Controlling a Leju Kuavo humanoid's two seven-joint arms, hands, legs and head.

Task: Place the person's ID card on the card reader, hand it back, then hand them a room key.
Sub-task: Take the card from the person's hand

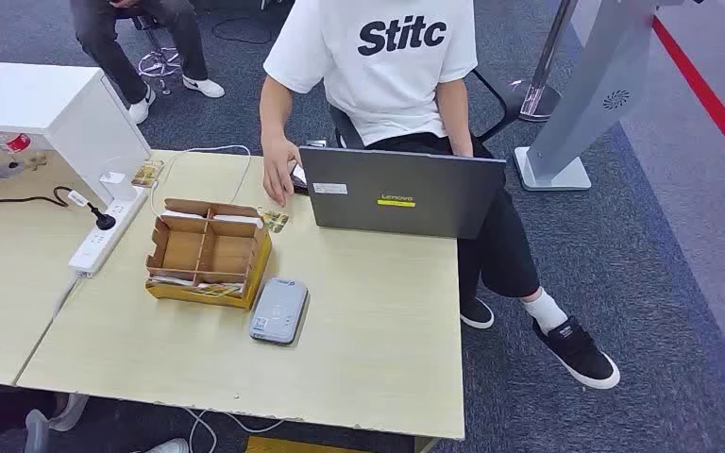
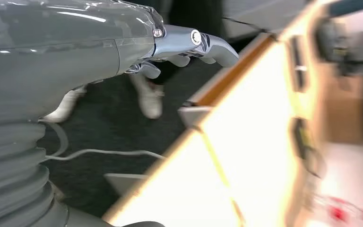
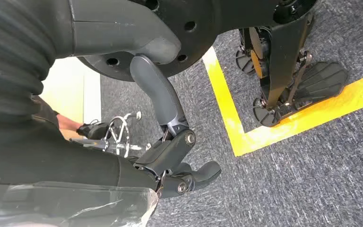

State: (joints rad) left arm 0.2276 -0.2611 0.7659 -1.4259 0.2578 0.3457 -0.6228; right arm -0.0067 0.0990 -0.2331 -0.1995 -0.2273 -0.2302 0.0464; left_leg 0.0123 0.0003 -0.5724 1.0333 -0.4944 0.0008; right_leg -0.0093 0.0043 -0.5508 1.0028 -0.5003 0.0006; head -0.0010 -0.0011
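Light wood tabletop [image 1: 378, 330] is seen from above, with the grey card reader [image 1: 278, 310] taken as landmark near its front edge. Both robot hands hang low, away from it: the left hand [image 2: 189, 49] is seen beside the table edge, fingers loosely curled and nothing held; the right hand [image 3: 175, 161] is seen over the carpet, also loosely curled and empty. Just beyond the reader's left side a compartmented cardboard box [image 1: 208, 253] is placed. Farther back, the person's hand [image 1: 281, 175] rests beside a laptop [image 1: 401, 193]. No ID card can be made out. The card should probably be received first, then laid flat along the reader's long axis, which runs front to back with a slight tilt.
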